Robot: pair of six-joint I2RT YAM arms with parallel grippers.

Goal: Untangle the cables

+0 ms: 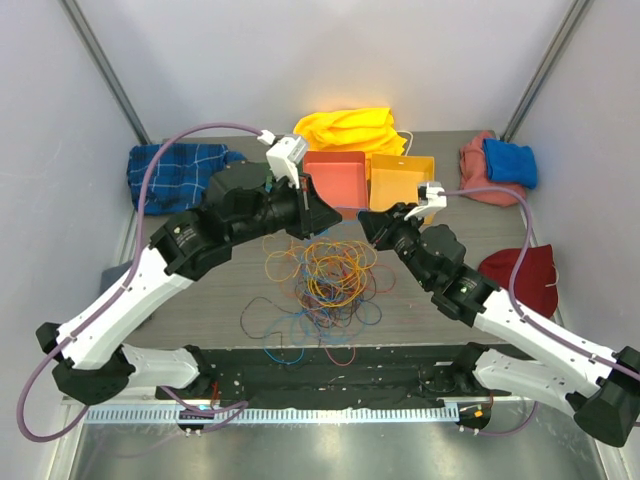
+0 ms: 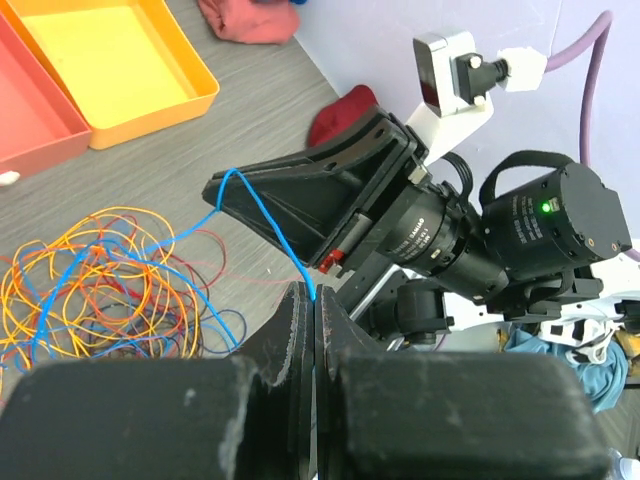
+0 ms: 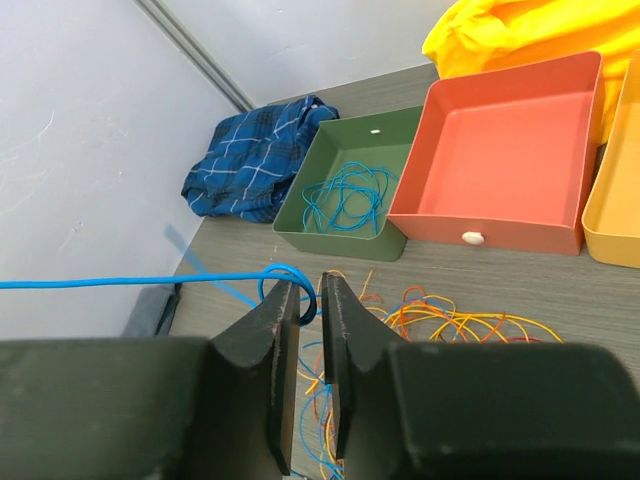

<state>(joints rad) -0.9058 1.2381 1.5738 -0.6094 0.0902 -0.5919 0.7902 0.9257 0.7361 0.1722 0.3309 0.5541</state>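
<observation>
clenching thin blue cable (image 3: 100,283) in black left gripper (image 2: 313,298). looping it round tips of black right gripper (image 3: 310,285); can't tell if gripping.

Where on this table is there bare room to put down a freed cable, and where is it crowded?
Bare table lies between the left arm and the cable pile, and also between the orange tray and the pink cloth. The middle is crowded: the pile, with the left hand, pinching a blue cable, and the right hand at its far edge.
</observation>
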